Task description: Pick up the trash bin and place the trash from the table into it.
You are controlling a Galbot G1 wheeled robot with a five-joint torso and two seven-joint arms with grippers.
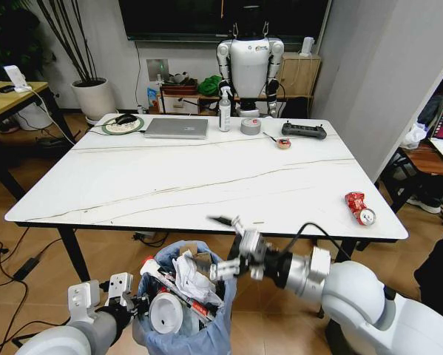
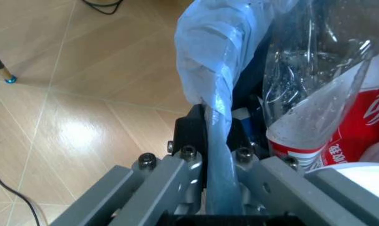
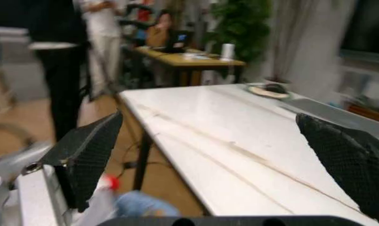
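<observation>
The left gripper (image 1: 136,302) sat low at the near left, its arm reaching in from the bottom edge, and its jaws were clamped on the rim of the bin (image 1: 203,336). In the left wrist view the fingers (image 2: 190,136) pinched a fold of the crinkled, translucent blue bag (image 2: 211,70) that lined it. The right arm came in from the lower right, bent across toward the middle, with the right gripper (image 1: 232,248) held above the bin's mouth, just under the table's near edge. Its black, textured pads (image 3: 89,155) stood wide apart with nothing between them.

The bin was round and stood in front of the table's near edge, on a wooden floor. It was stuffed with trash: crumpled white papers (image 1: 193,279), a white cup (image 1: 165,313) lying on its side, and a crushed clear bottle (image 1: 178,292) with a red label.

The table (image 1: 169,185) had a white marble-look top with thin veins and black legs. A crushed red can (image 1: 359,208) lay near its front right corner, well apart from both grippers. Along the far edge stood a silver laptop (image 1: 177,128), a spray bottle (image 1: 225,111), a grey tape roll (image 1: 251,126) and a black controller (image 1: 304,131). Behind the table stood another white robot (image 1: 249,70).
</observation>
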